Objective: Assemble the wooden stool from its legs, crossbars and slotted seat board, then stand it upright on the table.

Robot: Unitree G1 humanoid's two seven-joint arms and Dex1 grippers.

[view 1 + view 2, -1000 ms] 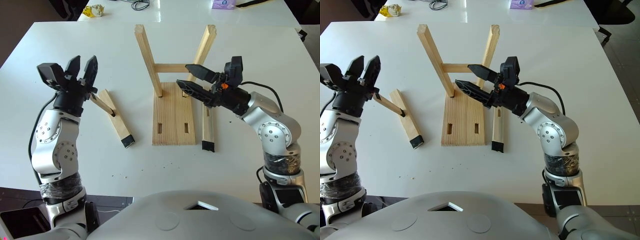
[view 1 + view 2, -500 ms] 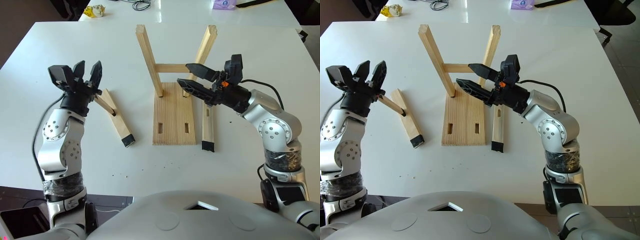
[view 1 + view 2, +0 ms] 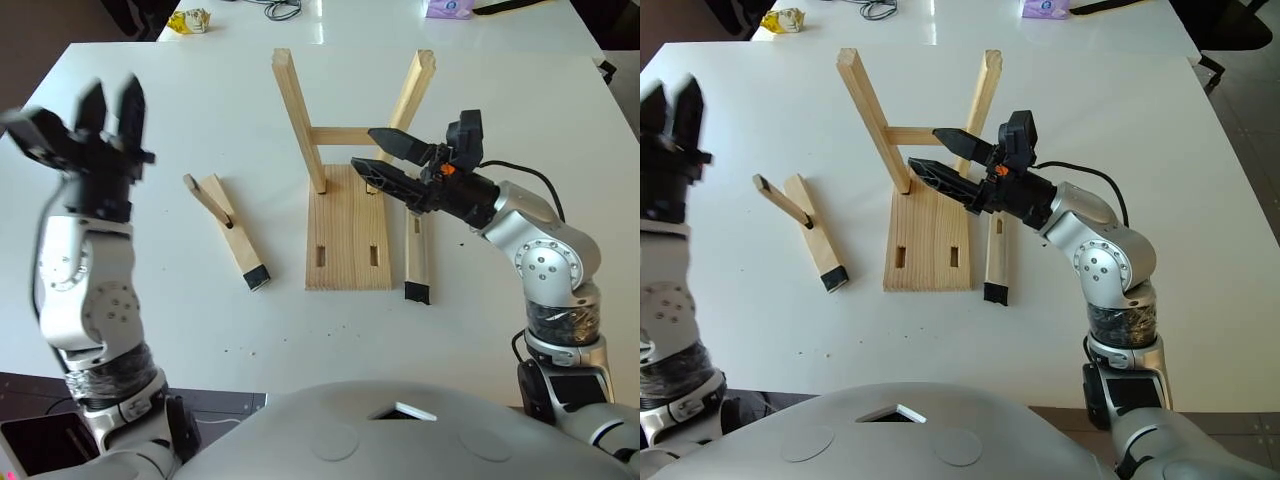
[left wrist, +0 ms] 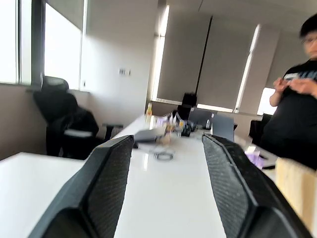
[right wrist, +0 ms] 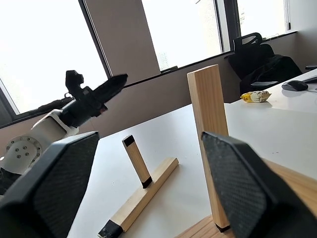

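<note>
Stool: partly built, lying in the middle of the desk, not yet stood on its feet.
Seat board: flat on the desk, with two slots still open at its near end.
Fitted legs: a left leg and a right leg rise from the far end of the seat board, joined by a crossbar.
Loose leg: flat on the desk just beside the right edge of the seat board, its black tip at the near end.
Leg with bar: lies left of the seat board and apart from it. It has a black cap at the near end, and a thin bar sticks out of it at a slant.
Right end effector: hovers over the far right corner of the seat board, by the foot of the right leg. Its fingers are spread wide and hold nothing.
Left end effector: raised over the left side of the desk, well apart from the wooden parts. Its fingers point toward the far side of the desk, parted, with nothing between them.
</note>
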